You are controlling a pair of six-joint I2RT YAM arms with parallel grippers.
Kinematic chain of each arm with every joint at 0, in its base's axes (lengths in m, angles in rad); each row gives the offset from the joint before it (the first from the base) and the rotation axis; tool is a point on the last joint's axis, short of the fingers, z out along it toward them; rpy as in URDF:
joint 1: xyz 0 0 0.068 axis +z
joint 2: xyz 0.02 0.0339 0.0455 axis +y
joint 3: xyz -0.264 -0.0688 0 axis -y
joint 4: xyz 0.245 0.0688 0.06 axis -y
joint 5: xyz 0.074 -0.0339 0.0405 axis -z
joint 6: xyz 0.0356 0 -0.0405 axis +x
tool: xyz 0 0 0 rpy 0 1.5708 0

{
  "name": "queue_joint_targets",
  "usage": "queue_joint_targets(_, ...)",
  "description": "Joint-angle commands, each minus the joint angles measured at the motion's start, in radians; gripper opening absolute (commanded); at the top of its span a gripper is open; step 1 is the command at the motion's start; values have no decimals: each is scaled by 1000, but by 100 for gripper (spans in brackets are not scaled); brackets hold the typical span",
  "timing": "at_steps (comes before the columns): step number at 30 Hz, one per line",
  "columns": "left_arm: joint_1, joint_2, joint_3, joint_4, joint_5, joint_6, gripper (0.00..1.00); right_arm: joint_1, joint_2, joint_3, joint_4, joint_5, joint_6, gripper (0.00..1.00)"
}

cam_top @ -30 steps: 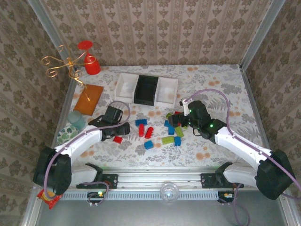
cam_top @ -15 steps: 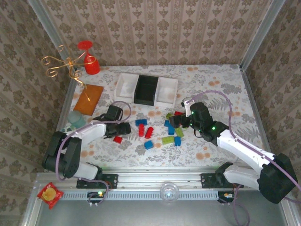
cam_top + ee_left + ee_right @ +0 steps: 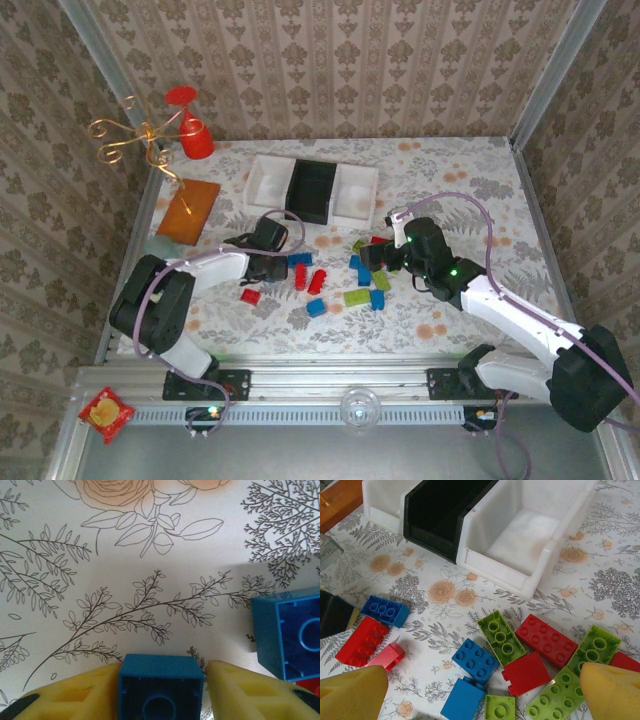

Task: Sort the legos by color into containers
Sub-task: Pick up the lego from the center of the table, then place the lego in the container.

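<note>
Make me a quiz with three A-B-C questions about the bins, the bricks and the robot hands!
1. Where is the black bin?
A) between the white bins
B) left of both
C) on the board

2. What colour is the brick between the left gripper's fingers?
A) red
B) blue
C) green

3. How is the right gripper?
A) shut on a brick
B) shut, empty
C) wide open

Answers:
1 A, a white bin stands on each side of it.
2 B, the left wrist view shows it blue.
3 C, its fingers sit far apart, gripping nothing.
</note>
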Motion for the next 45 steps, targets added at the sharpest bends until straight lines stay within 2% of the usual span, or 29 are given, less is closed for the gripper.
queue_joint_targets(1,-13,13,11,-24,-46,24,43,3,4,-11,14,15,-11,100)
queue_joint_targets(7,13,-55,-24,36,-75,26,34,3,10,-8,18,7,-4,100)
queue_joint_targets(11,87,-148,-13,82,-61,44,30,10,-1,-7,30,-25,-7,100)
queue_joint_targets(13,105,-177,18,102,-61,67,29,34,-11,-8,54,-52,-16,100)
queue_joint_targets(15,164,-173,64,140,-55,96,29,79,-13,-8,95,-90,-32,100)
queue_joint_targets(18,212,-97,178,161,1,118,30,137,17,20,138,-134,-42,100)
queue_joint_targets(22,218,35,323,171,13,166,30,170,80,87,103,-140,-33,100)
queue_joint_targets(30,232,320,617,125,25,232,30,170,66,98,53,-25,-17,100)
queue_joint_targets(39,262,522,810,96,60,249,32,169,35,71,6,46,-23,100)
queue_joint_targets(45,266,596,892,91,85,254,32,168,36,64,-15,85,-15,100)
